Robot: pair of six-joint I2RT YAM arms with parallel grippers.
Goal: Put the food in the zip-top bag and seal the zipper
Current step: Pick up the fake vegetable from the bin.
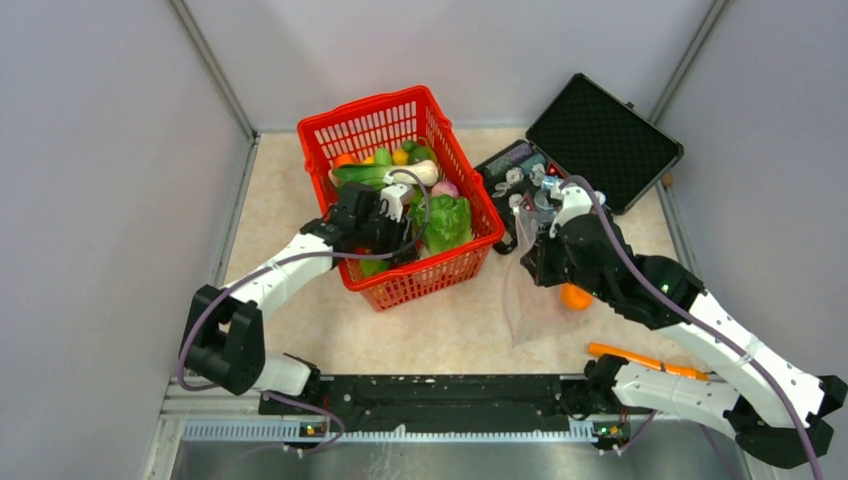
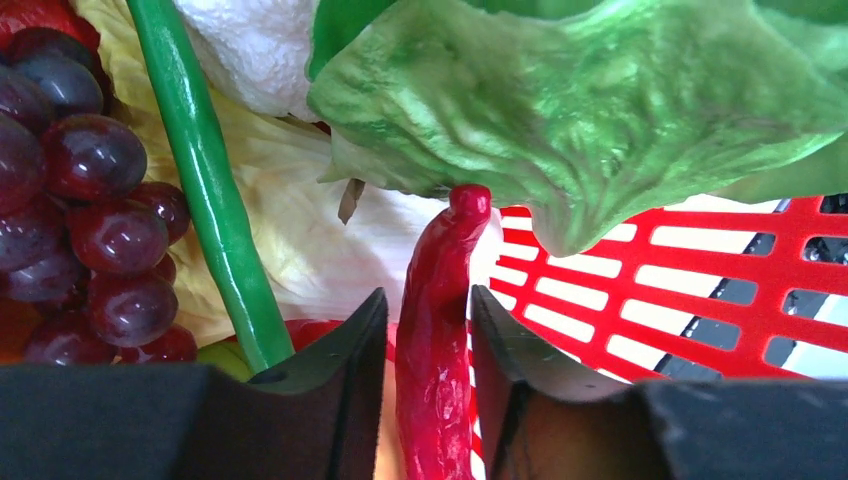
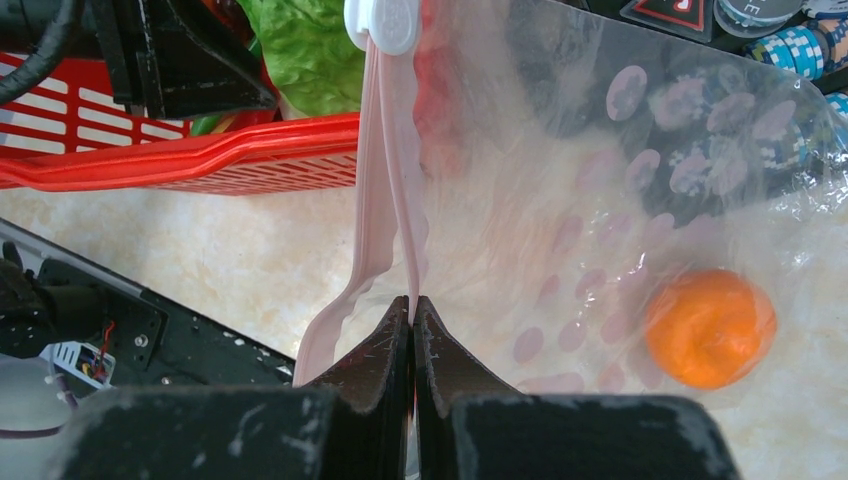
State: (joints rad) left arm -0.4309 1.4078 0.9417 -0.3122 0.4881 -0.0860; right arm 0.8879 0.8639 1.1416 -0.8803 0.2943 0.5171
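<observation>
Closest up, black fingers of left gripper [image 2: 428,295] either side of red chili [image 2: 445,250] inside red basket [image 2: 700,260], nearly touching; firm clamp or not, cannot tell. Overhanging lettuce [image 2: 600,110] likely to snag chili tip on lift; smooth tapered skin likely to slip. Right gripper [image 3: 412,305] pinched tight on zip-top bag [image 3: 600,150] at pink zipper [image 3: 385,200], orange [image 3: 710,328] already inside, beside basket; mouth barely gaping, so risk of missed drop.

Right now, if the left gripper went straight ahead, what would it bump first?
The left gripper would meet the red chili, already between its fingers; past its tip, the green lettuce leaf looks next, though depth is unclear.
</observation>
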